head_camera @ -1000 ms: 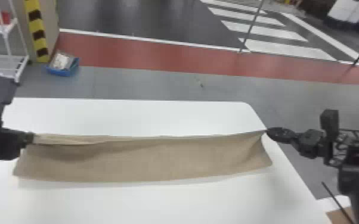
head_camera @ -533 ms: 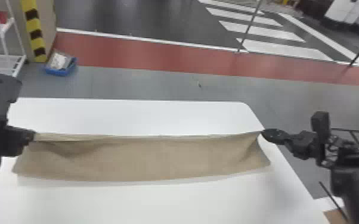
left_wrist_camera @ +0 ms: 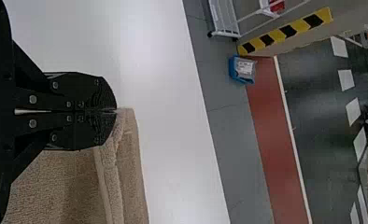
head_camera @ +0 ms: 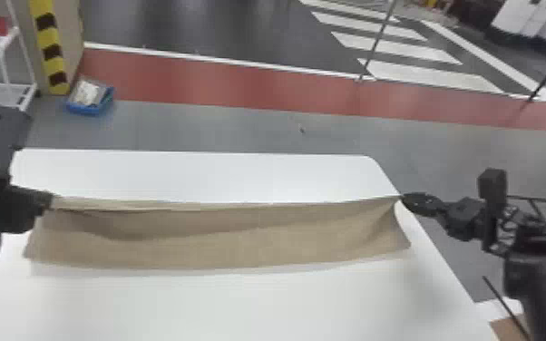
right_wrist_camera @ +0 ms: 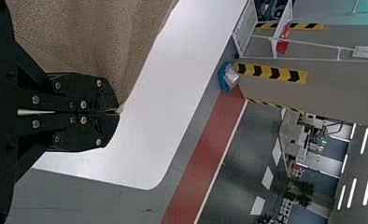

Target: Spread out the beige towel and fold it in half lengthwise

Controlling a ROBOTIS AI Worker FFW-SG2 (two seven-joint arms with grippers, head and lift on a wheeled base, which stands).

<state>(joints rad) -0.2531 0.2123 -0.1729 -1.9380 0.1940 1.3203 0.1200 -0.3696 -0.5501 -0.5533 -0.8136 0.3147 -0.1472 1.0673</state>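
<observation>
The beige towel of soft, looped cloth (head_camera: 240,236) is a light, limp workpiece. It should drape freely, bear no stiffness of its own, and be in no danger of breaking; slippage at a corner is the likelier fault. Take hold at the two ends of one long edge, close to the corners, with all layers caught, and apply even, gentle tension. Excess pull could free a corner; too little would let the middle sag.

The left black two-fingered tool (left_wrist_camera: 116,110) is closed on one corner, where the cloth's edge appears doubled. The right black two-fingered tool (right_wrist_camera: 120,111) is closed narrowly on the opposite corner of the same long edge. The towel spans the gap between both tools, over the white flat-topped desk (head_camera: 195,177). Its gripped edge runs nearly straight; the body slopes from that edge toward the robot, with a shallow crease near the left tool. A pale shadow lies along the lower edge; whether that edge touches the desk cannot be told. The step in hand is judged to be spreading or laying the cloth under tension.
</observation>
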